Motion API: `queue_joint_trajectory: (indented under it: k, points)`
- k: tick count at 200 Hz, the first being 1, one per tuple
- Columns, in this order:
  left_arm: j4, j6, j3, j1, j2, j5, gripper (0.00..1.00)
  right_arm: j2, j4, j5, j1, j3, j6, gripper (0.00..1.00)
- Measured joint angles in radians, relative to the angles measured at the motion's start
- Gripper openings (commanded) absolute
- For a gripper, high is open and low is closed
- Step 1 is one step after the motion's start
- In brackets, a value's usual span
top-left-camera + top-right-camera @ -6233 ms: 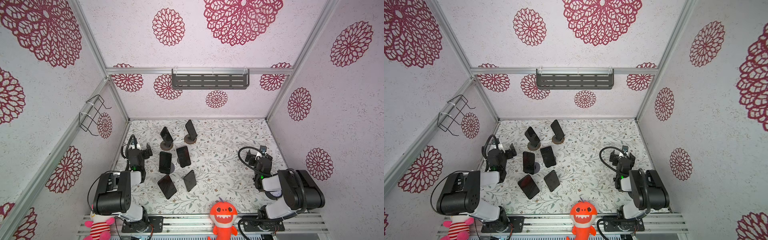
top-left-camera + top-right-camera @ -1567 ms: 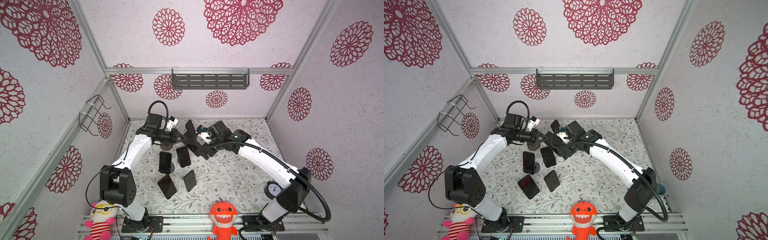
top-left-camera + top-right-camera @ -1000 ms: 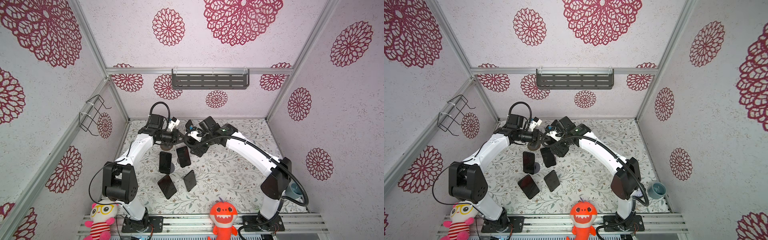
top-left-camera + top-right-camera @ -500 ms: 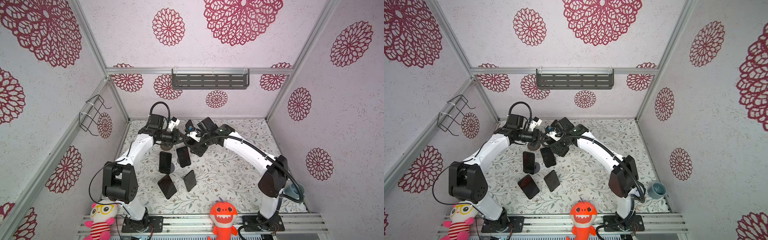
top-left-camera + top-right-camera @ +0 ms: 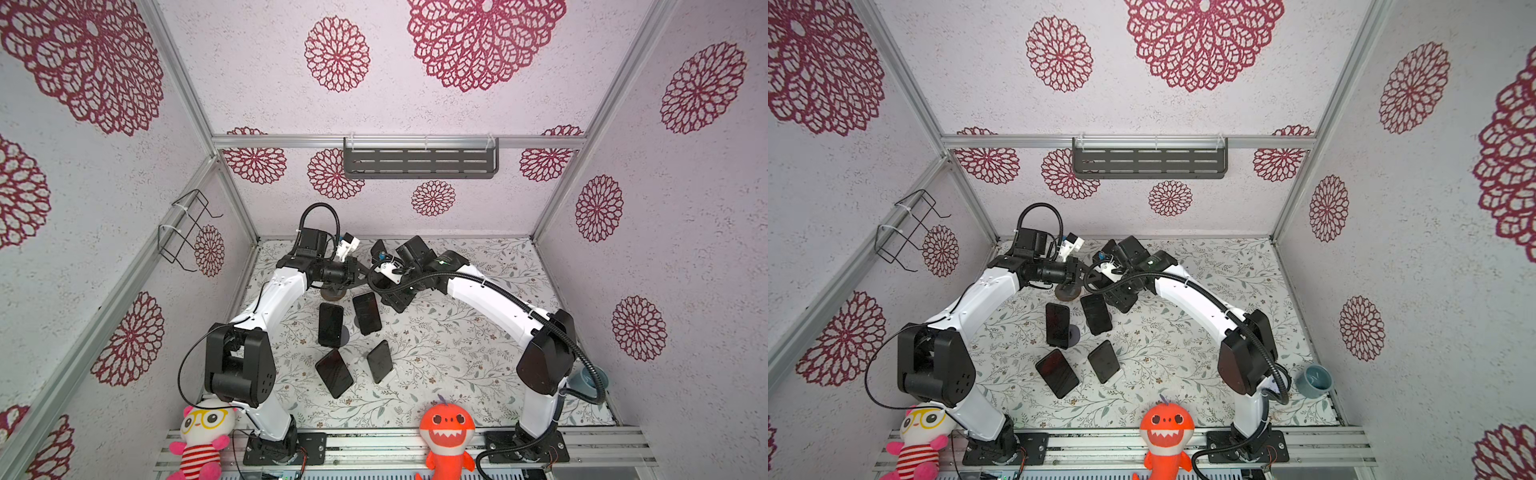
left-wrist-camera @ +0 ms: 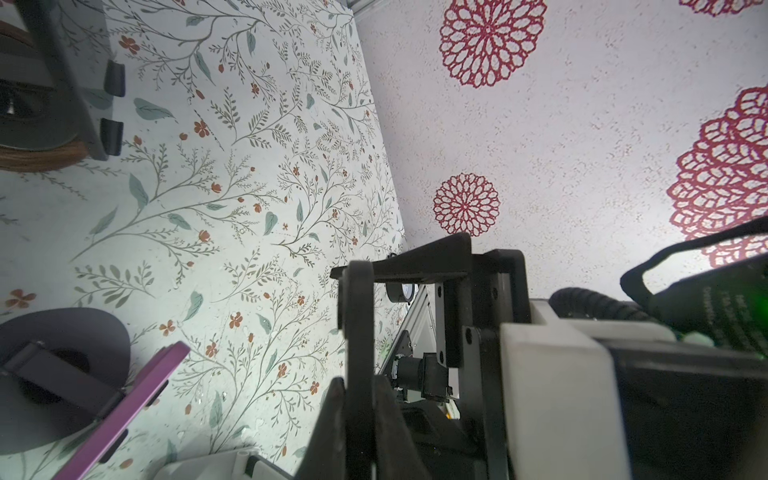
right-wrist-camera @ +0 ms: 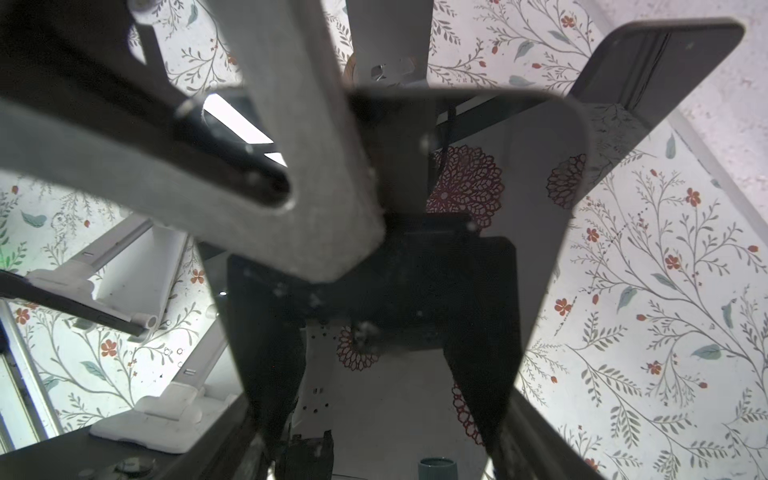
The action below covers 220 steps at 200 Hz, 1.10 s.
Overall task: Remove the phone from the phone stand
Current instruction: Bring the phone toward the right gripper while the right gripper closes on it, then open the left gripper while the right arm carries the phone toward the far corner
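Phone [image 7: 540,187] is at the far left-centre of the desk [image 5: 457,353]. Its glossy face fills the right wrist view, and in both top views it is hidden under the two hands. Right hand [image 5: 395,296] comes in from the right with fingers [image 7: 478,395] spread wide either side of the phone; contact can't be told. Left hand [image 5: 362,271] is closed, tips together, just beside the right hand; can't tell if it pinches anything. Wooden stand base [image 5: 332,294] shows just on the near side of the left hand. Another phone [image 5: 330,324] stands just nearer.
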Motion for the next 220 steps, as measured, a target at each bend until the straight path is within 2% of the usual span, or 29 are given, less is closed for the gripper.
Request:
queue_joint_trajectory:
  k: [9, 30, 60, 81, 90, 107, 144, 167, 190, 220]
  points:
    - [0.005, 0.000, 0.000, 0.000, 0.000, 0.006, 0.32, 0.000, 0.002, 0.000, -0.004, 0.000, 0.012, 0.46]
    - [0.015, -0.002, -0.002, 0.001, -0.010, 0.017, 0.49, -0.004, 0.002, 0.001, -0.037, -0.012, 0.035, 0.41]
    - [0.032, -0.003, -0.005, 0.010, -0.030, 0.023, 0.62, -0.033, -0.004, 0.005, -0.114, -0.059, 0.052, 0.37]
    - [0.042, -0.007, -0.012, 0.017, -0.045, 0.021, 0.63, -0.070, -0.033, 0.011, -0.182, -0.090, 0.051, 0.35]
    - [0.048, -0.007, -0.013, 0.020, -0.050, 0.018, 0.63, -0.082, -0.046, 0.015, -0.218, -0.097, 0.051, 0.26]
    - [0.053, -0.007, -0.015, 0.025, -0.064, 0.002, 0.63, -0.100, -0.070, 0.033, -0.316, -0.108, 0.049, 0.20]
    - [0.055, -0.007, -0.019, 0.037, -0.099, -0.050, 0.63, -0.082, -0.095, 0.086, -0.570, -0.113, 0.045, 0.18]
    - [0.057, -0.006, -0.026, 0.048, -0.126, -0.090, 0.64, -0.001, -0.117, 0.122, -0.692, -0.072, 0.041, 0.18]
    - [0.057, -0.006, -0.027, 0.063, -0.136, -0.117, 0.64, 0.123, -0.122, 0.135, -0.744, -0.016, 0.038, 0.18]
    - [0.057, -0.003, -0.028, 0.075, -0.137, -0.144, 0.64, 0.268, -0.126, 0.134, -0.745, 0.021, 0.027, 0.19]
